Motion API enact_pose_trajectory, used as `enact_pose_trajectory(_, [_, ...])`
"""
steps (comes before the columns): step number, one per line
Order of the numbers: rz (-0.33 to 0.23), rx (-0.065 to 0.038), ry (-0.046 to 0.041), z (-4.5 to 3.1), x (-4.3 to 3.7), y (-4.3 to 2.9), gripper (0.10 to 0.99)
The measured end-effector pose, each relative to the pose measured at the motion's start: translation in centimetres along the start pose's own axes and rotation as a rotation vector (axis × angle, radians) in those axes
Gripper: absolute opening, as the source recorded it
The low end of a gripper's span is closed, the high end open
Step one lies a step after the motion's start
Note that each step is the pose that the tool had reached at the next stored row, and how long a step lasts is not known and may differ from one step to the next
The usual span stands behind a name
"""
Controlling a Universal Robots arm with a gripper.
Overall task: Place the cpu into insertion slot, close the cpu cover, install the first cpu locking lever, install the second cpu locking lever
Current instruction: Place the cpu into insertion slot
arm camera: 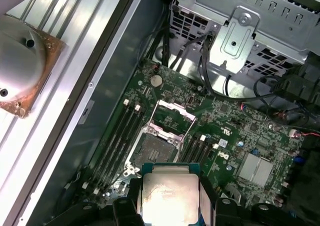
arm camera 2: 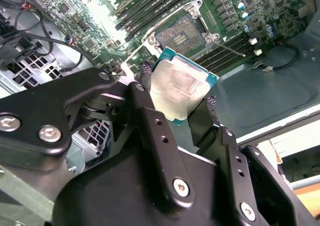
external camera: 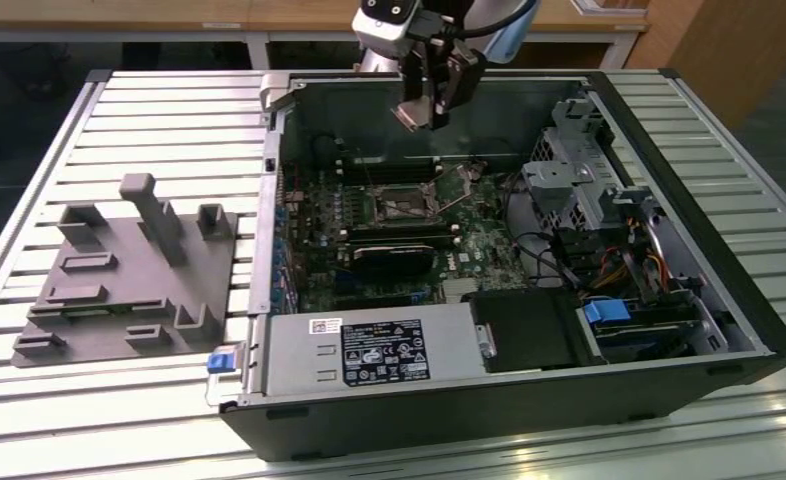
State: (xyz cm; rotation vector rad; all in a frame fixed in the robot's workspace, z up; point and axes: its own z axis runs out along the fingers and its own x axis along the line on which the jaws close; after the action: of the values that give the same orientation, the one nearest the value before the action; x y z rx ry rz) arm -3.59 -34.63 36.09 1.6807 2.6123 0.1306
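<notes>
My gripper [external camera: 421,115] hangs over the far side of the open computer case [external camera: 500,420], shut on the cpu [external camera: 407,118]. In both wrist views the cpu [arm camera 2: 181,86] [arm camera: 170,196] is a silver-topped square chip with a green rim, clamped by its edges between the black fingers [arm camera 2: 145,111]. It is in the air, apart from the green motherboard [arm camera: 235,131]. The insertion slot [arm camera 2: 183,35] [arm camera: 154,150] [external camera: 400,208] lies bare, with its dark centre showing. The cpu cover [arm camera: 172,113] stands swung up at one side of the slot. A thin locking lever [arm camera 2: 231,44] sticks out beside the slot.
Memory slots [arm camera: 117,133] flank the socket. In the exterior view, a black block [external camera: 393,260] sits just in front of the socket. A drive cage with cables [external camera: 580,180] lines the exterior view's right, and a power supply [external camera: 366,352] fills the near side. A grey fixture [external camera: 126,270] lies on the slatted table.
</notes>
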Motion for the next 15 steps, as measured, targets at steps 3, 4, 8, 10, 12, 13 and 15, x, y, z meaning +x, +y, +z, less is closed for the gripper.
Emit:
enact_pose_trajectory(3, [0.003, 0.000, -0.0003, 0.18, 0.00, -0.02, 0.541])
enact_pose_trajectory(4, [0.003, 0.000, -0.0003, 0.26, 0.00, -0.02, 0.541])
enact_pose_trajectory(8, [0.007, 0.000, -0.0009, 0.60, -0.01, -0.05, 0.541])
enact_pose_trajectory(10, [0.009, 0.000, -0.0011, 0.76, -0.01, -0.07, 0.541])
enact_pose_trajectory(12, [0.011, -0.001, -0.0016, 0.94, -0.02, -0.09, 0.541])
enact_pose_trajectory(13, [0.012, -0.001, -0.0017, 1.01, -0.02, -0.09, 0.541])
enact_pose_trajectory(15, [0.014, -0.001, -0.0020, 1.16, -0.02, -0.10, 0.541])
